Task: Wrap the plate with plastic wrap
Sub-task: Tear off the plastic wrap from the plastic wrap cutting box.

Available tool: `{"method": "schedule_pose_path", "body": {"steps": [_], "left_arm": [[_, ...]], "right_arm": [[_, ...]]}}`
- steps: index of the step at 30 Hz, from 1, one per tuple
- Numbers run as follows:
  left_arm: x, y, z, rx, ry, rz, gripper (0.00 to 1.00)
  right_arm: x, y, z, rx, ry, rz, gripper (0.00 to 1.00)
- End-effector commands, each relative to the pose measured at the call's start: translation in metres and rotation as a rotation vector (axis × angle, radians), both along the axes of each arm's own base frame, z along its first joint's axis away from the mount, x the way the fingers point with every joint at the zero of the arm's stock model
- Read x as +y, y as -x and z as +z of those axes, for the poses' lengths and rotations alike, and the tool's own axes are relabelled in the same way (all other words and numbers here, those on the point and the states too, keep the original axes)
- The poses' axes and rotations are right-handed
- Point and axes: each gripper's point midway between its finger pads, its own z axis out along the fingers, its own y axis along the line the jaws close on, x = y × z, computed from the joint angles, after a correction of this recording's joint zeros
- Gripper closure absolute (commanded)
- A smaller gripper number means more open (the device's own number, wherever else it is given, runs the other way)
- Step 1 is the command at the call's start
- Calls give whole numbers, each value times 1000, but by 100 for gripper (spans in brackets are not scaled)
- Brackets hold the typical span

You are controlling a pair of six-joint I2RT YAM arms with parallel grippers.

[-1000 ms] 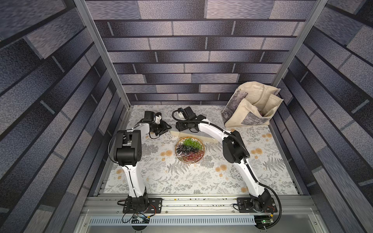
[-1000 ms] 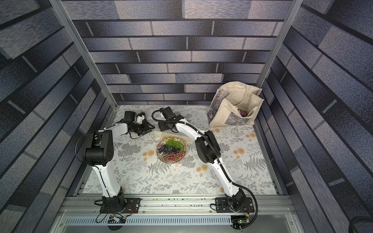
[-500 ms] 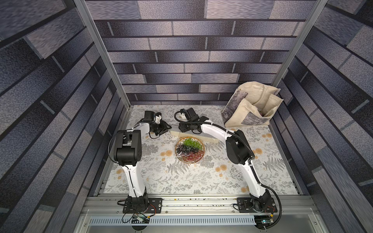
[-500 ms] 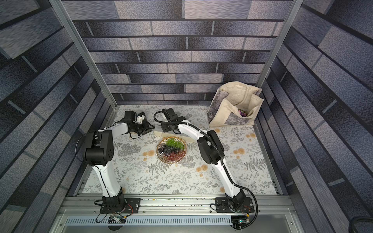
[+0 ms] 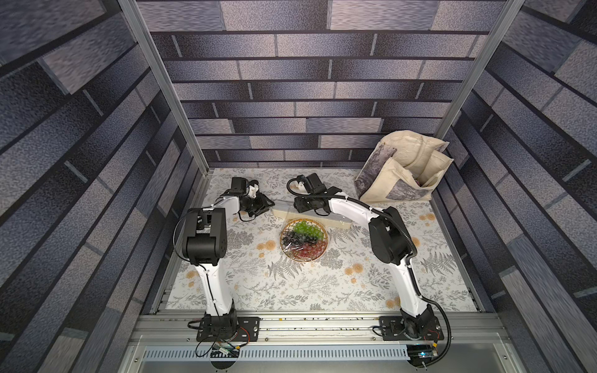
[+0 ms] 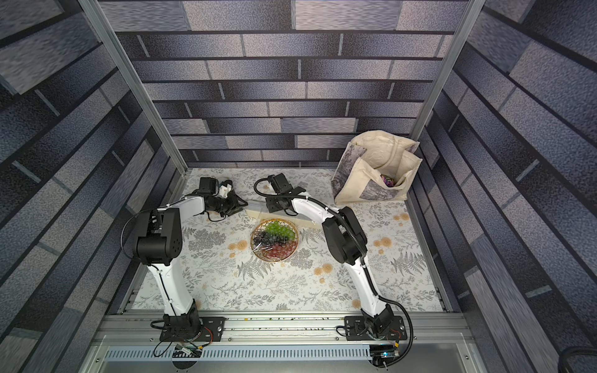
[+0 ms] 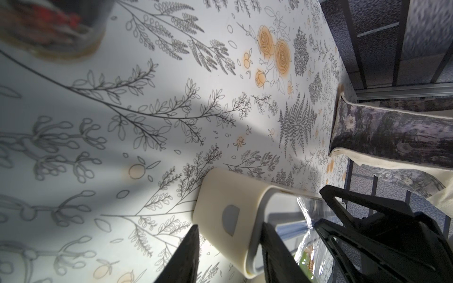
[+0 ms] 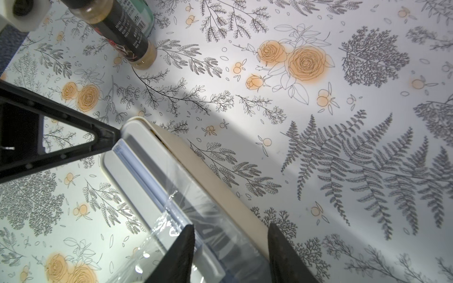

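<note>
Right arm has slid a little to the right. Left fingers [image 7: 186,259] pinch the left end of the box [image 5: 281,210]. Right fingers [image 8: 179,259] sit on both sides of its far edge; I cannot tell if they squeeze. Wrap [image 8: 176,208] is thin, clingy and easy to tear, so take its loose edge. Plate [image 5: 303,239] sits just near of the box, mid table [image 5: 355,290].

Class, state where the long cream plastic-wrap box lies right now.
In both top views the long cream plastic-wrap box lies flat just behind the round wicker plate of grapes, under the right arm's tool.
</note>
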Motion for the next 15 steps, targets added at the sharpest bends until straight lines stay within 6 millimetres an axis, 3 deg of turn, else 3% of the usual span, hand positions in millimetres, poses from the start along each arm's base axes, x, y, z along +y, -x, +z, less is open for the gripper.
{"method": "schedule_pose_path", "body": {"steps": [1, 15], "left_arm": [[19, 22, -56, 166, -131, 44, 56], [21, 24, -57, 176, -145, 49, 56]], "right_arm": [[-38, 1, -12, 27, 89, -61, 50], [-99, 21, -21, 35, 159, -118, 50]]}}
